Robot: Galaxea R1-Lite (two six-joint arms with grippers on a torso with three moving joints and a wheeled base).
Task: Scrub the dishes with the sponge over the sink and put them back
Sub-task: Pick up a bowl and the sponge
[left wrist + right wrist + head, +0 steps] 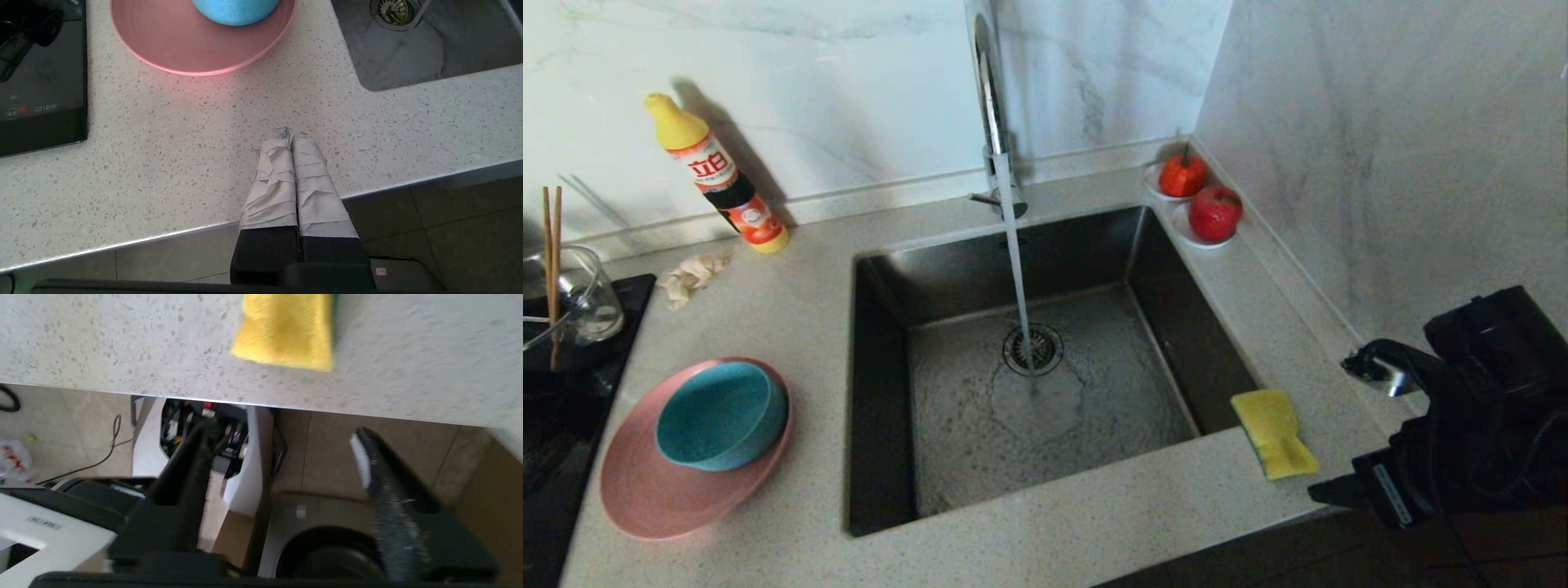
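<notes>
Two arms at a running sink, sponge lying free on the table.

Seen from the head, the sponge [1274, 434] lies on the table [1045, 539] at the sink's [1094, 245] four o'clock corner, touching nothing else; the right gripper [286, 457] hangs off the table edge just short of it, jaws spread wide and empty. Water streams from the tap [992, 106] onto the drain strainer [1032, 349]. At nine o'clock of the sink the teal bowl [721, 414] sits in the pink plate [654, 498]; the chopsticks [552, 269] stand in a glass jug [584, 294] beyond. The left gripper [291, 136] hovers over the table's front edge, jaws pressed together, empty.
</notes>
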